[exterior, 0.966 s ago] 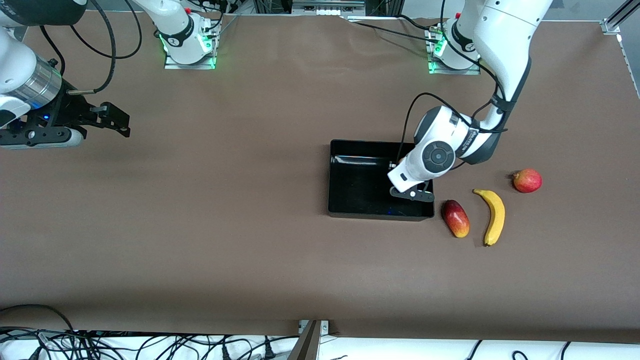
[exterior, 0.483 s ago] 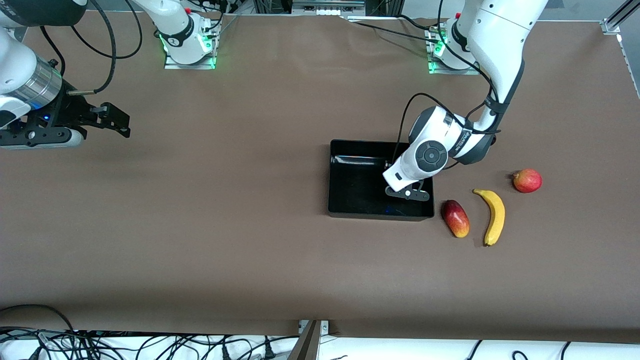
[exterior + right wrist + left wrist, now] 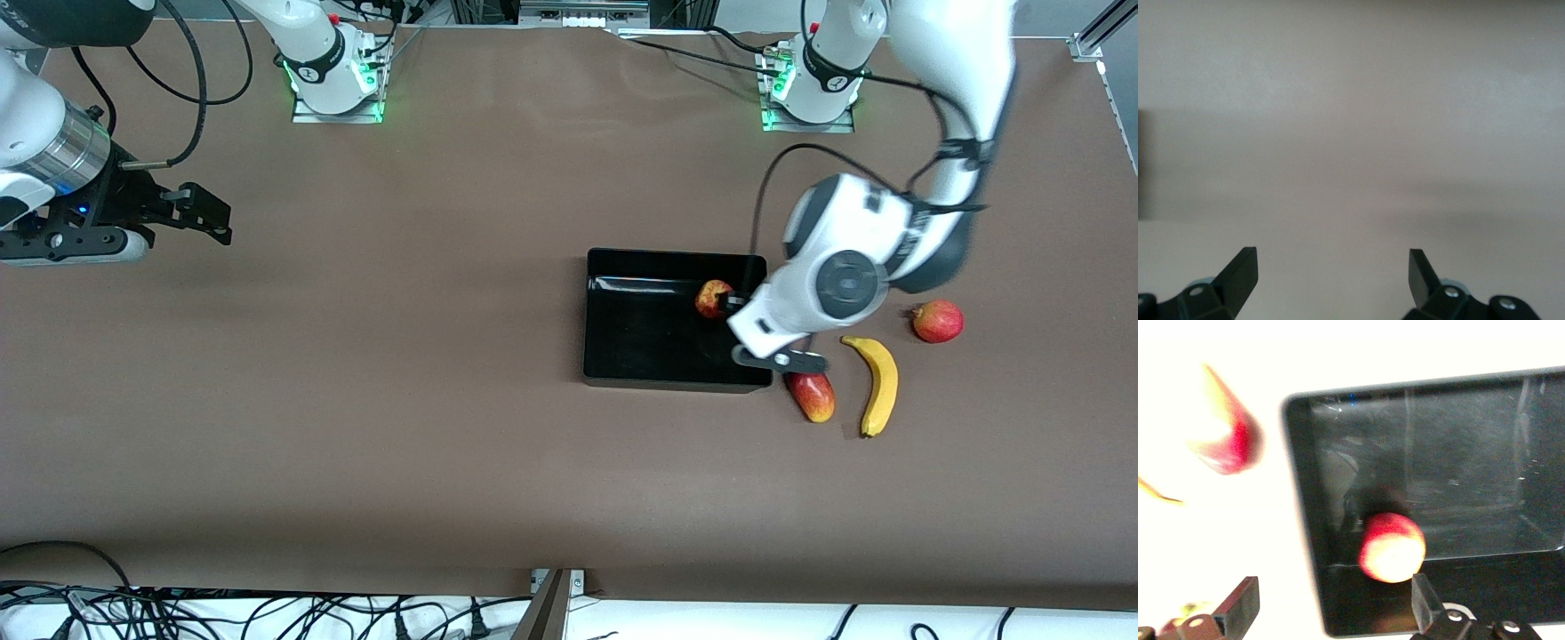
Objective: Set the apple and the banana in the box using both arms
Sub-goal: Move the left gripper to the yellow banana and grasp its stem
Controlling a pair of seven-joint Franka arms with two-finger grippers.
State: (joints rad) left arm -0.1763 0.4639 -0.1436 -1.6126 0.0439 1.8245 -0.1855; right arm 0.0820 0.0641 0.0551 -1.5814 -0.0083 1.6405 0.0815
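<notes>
The apple lies in the black box, by the wall toward the left arm's end; in the left wrist view the apple rests near a corner of the box. My left gripper is open and empty over that end wall of the box, and its jaws stand wide apart, one side over the table. The banana lies on the table toward the left arm's end. My right gripper waits open and empty at the right arm's end; its own view shows only bare table.
An oblong red-and-yellow fruit lies between the box and the banana, partly under my left hand; it also shows in the left wrist view. A smooth round red fruit lies farther from the front camera than the banana.
My left hand has moved from over the box toward the left arm's end. The apple, hidden under the hand before, now lies uncovered in the box. The right arm has not moved.
</notes>
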